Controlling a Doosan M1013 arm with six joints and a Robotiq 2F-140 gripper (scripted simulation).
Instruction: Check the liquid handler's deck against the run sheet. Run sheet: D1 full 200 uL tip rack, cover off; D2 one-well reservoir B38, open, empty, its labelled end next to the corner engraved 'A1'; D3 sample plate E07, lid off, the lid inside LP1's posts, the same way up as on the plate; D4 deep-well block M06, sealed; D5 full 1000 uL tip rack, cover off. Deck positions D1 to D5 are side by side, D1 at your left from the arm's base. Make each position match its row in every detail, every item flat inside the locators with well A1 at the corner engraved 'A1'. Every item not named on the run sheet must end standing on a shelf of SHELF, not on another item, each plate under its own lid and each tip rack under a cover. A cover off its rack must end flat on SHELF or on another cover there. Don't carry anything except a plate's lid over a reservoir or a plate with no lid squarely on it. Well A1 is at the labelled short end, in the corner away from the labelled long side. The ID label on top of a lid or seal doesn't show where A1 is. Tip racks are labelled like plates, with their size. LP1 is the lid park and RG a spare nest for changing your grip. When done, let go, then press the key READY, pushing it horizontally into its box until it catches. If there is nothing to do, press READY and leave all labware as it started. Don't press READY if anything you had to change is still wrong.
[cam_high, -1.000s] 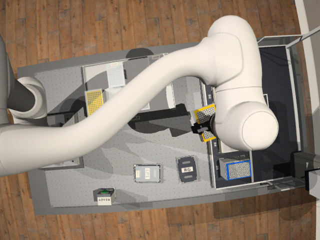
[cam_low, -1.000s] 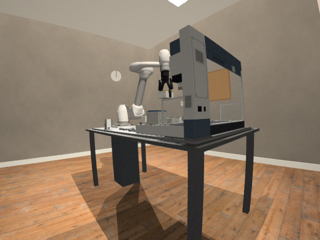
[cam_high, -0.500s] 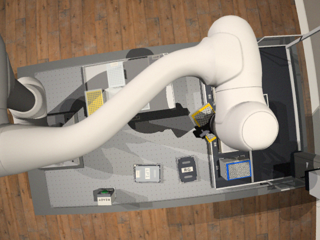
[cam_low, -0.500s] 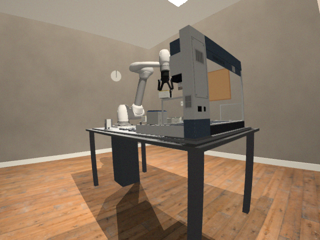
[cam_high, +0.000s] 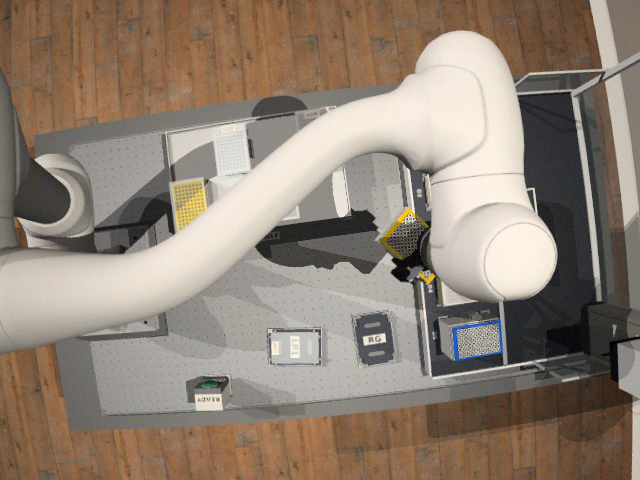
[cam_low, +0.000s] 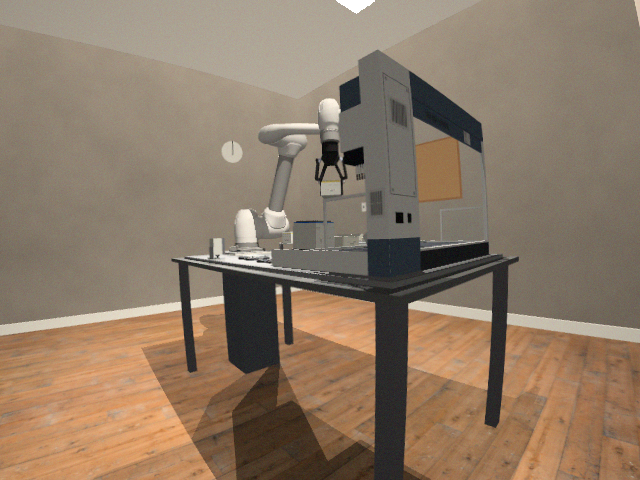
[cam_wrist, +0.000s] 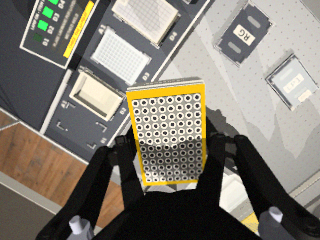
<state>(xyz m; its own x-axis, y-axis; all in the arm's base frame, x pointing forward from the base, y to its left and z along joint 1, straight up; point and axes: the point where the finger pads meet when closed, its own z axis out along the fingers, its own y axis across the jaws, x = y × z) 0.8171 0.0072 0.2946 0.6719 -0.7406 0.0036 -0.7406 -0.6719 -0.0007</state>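
My gripper (cam_wrist: 169, 124) (cam_low: 330, 176) is shut on a yellow-rimmed tip rack (cam_wrist: 167, 132) (cam_high: 404, 233) (cam_low: 330, 188) with no cover and holes full of tips. It holds the rack high in the air, turned at an angle, over the front edge of the liquid handler's deck (cam_wrist: 107, 30). In the wrist view, below and left of the rack, an empty nest (cam_wrist: 80, 127) shows at the deck's end. A cream open reservoir (cam_wrist: 97, 95), a white well plate (cam_wrist: 120, 55) and a sealed block (cam_wrist: 145, 17) follow it. A blue-rimmed tip rack (cam_high: 478, 338) sits at the deck's other end.
The lid park LP1 (cam_high: 294, 346) (cam_wrist: 292, 82) and the nest RG (cam_high: 373, 339) (cam_wrist: 245, 35) lie on the table before the deck. The READY key box (cam_high: 209, 395) is near the front edge. The shelf (cam_high: 268, 134) holds a yellow-topped rack (cam_high: 188, 204) and a white plate (cam_high: 231, 147).
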